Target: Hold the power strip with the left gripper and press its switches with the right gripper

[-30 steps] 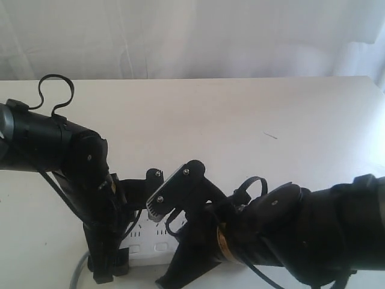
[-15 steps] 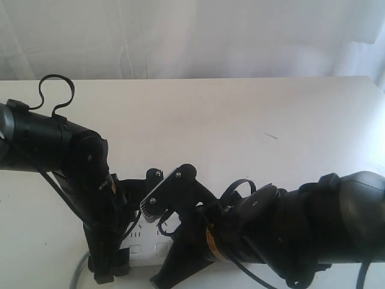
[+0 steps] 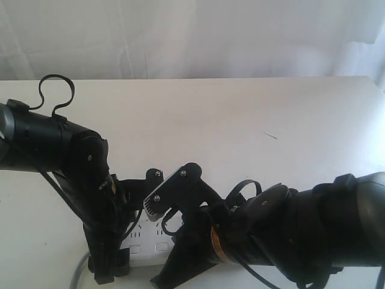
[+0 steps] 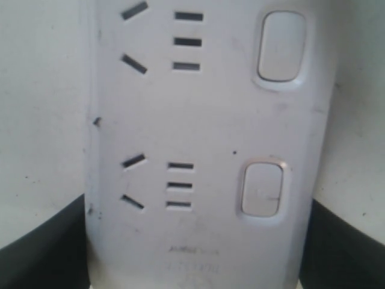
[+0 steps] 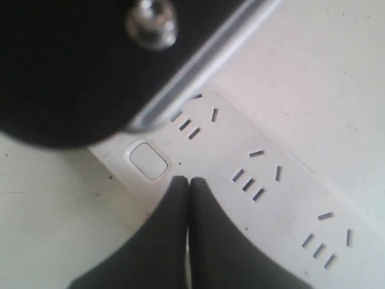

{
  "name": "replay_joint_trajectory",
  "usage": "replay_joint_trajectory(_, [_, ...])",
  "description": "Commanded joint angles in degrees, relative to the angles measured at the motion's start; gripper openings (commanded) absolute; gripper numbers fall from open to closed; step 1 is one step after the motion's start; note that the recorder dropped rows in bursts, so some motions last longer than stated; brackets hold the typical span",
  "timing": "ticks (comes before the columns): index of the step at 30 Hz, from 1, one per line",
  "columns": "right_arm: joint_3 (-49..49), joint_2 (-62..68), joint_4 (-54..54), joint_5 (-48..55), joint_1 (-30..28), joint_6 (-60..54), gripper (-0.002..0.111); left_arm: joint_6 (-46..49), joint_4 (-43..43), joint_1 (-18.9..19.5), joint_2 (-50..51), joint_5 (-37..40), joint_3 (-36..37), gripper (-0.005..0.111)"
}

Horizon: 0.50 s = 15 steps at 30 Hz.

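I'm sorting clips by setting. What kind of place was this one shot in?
Probably a robot lab or test bench rather than a home. A bare white table stands in front of what looks like a plain white curtain. Two black arms work over a lone white power strip.

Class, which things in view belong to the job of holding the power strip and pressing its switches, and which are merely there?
Belong to the job: power strip, switches, left gripper, right gripper.
Merely there: table, white backdrop.
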Motion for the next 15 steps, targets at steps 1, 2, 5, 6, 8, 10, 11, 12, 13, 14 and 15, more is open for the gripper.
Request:
replay_joint_trajectory(1, [0.3,-0.5,0.2,-0.1,0.0,0.4,0.0,-1.0,-0.6,-0.5,2.2,3.6,1.6,0.001])
replay_joint_trajectory(2, [0.3,-0.5,0.2,-0.1,0.0,0.4,0.0,-1.2,-0.6,-0.5,2.2,3.7,1.6,0.001])
replay_joint_trajectory(5, [0.3,-0.8,0.2,-0.1,0.0,0.4,0.0,-1.5,-0.6,-0.5,2.2,3.7,1.6,0.001])
replay_joint_trajectory(6, [0.3,-1.0,0.2,-0.1,0.0,0.4,0.0,-1.5,-0.6,-0.5,2.2,3.7,1.6,0.001])
replay_joint_trajectory(8, [0.3,-1.3,0.2,0.4,0.0,0.4,0.0,-1.5,-0.6,-0.5,2.2,3.7,1.6,0.001])
replay_joint_trajectory(10, [0.3,-1.3,0.2,1.0,0.0,0.4,0.0,-1.5,-0.6,-0.5,2.2,3.7,1.6,0.001])
replay_joint_trajectory(11, [0.3,-1.3,0.2,1.5,0.0,0.4,0.0,-1.5,-0.6,-0.5,2.2,3.7,1.6,0.001])
replay_joint_trajectory(12, [0.3,-1.3,0.2,1.9,0.0,0.4,0.0,-1.5,-0.6,-0.5,2.2,3.7,1.6,0.001])
replay_joint_trajectory(13, [0.3,-1.3,0.3,2.4,0.0,0.4,0.0,-1.5,-0.6,-0.5,2.2,3.7,1.6,0.001])
replay_joint_trajectory(14, [0.3,-1.3,0.3,2.4,0.0,0.4,0.0,-1.5,-0.6,-0.5,2.2,3.7,1.6,0.001])
replay_joint_trajectory(15, [0.3,-1.3,0.3,2.4,0.0,0.4,0.0,-1.5,-0.6,-0.5,2.2,3.7,1.6,0.001])
